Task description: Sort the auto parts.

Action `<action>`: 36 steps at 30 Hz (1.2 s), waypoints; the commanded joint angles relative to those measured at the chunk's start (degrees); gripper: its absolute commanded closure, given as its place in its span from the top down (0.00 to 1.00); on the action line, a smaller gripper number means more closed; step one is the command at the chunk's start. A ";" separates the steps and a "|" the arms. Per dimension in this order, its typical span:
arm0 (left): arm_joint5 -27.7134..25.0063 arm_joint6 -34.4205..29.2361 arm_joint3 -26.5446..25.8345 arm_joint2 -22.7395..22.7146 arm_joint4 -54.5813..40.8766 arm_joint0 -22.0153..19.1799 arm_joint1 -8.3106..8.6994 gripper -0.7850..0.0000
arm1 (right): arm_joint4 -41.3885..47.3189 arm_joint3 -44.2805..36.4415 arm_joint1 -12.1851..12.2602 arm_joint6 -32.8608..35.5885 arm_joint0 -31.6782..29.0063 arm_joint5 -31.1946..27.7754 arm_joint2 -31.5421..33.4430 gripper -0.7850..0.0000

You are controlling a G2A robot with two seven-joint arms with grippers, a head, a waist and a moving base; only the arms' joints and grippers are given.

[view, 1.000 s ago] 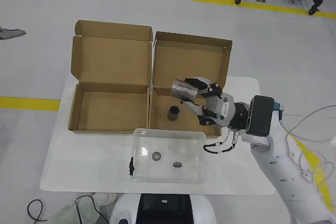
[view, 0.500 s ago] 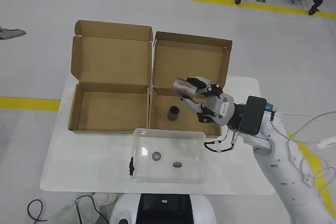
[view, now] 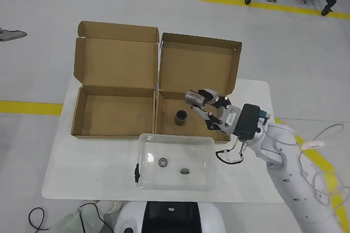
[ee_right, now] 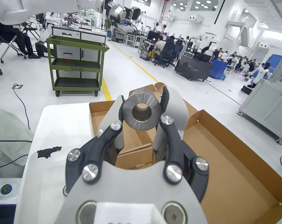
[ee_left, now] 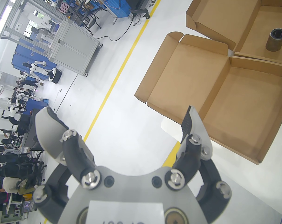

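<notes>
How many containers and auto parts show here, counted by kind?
Cardboard boxes: 2, the left box and the right box.
Clear bin: 1.
Metal sleeves: 2, a shiny sleeve in the right gripper, a dark sleeve upright in the right box.
Small bearings in the bin: 2, left bearing and right bearing.
Total: 7.

I have a white table [view: 99,169] with two open cardboard cartons side by side at its far side: the left box [view: 114,115] and the right box [view: 166,131]. A clear plastic tray [view: 199,176] sits just in front of them, nearer my side.
</notes>
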 commanded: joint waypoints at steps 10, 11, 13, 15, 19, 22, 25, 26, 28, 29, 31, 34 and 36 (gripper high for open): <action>0.00 0.00 0.00 0.00 0.00 0.00 0.00 1.00 | 1.14 10.18 -0.33 7.71 1.65 2.23 -1.23 0.00; 0.00 0.00 0.00 0.00 0.00 0.00 0.00 1.00 | 1.22 11.43 -0.35 8.88 1.84 2.69 -1.26 0.00; 0.00 0.00 0.00 0.00 0.00 0.00 0.00 1.00 | 2.09 13.30 -0.44 11.11 2.20 3.03 -1.61 0.00; 0.00 0.00 0.00 0.00 0.00 0.00 0.00 1.00 | 2.98 15.14 -0.49 13.74 2.73 3.09 -1.85 0.00; 0.00 0.00 0.00 0.00 0.00 0.00 0.00 1.00 | 5.36 18.90 -0.63 20.63 4.68 2.09 -2.87 0.00; 0.00 0.00 0.00 0.00 0.00 0.00 0.00 1.00 | 7.17 21.01 -0.89 25.98 6.46 2.07 -4.13 0.00; 0.00 0.00 0.00 0.00 0.00 0.00 0.00 1.00 | 8.60 22.82 -1.28 31.28 8.41 2.66 -5.92 0.00; 0.00 0.00 0.00 0.00 0.00 0.00 0.00 1.00 | 9.23 23.37 -1.45 32.68 9.07 2.94 -6.52 0.00; 0.00 0.00 0.00 0.00 0.00 0.00 0.00 1.00 | 10.14 24.82 -1.85 35.76 10.49 3.73 -8.00 0.00; 0.00 0.00 0.00 0.00 0.00 0.00 0.00 1.00 | 10.64 25.45 -2.07 36.84 11.19 4.11 -8.74 0.00; 0.00 0.00 0.00 0.00 0.00 0.00 0.00 1.00 | 11.43 26.91 -2.53 38.74 12.51 4.90 -10.16 0.00; 0.00 0.00 0.00 0.00 0.00 0.00 0.00 1.00 | 12.56 28.99 -3.19 40.47 14.17 6.12 -11.94 0.00; 0.00 0.00 0.00 0.00 0.00 0.00 0.00 1.00 | 12.88 30.22 -3.61 41.45 15.29 7.00 -13.01 0.00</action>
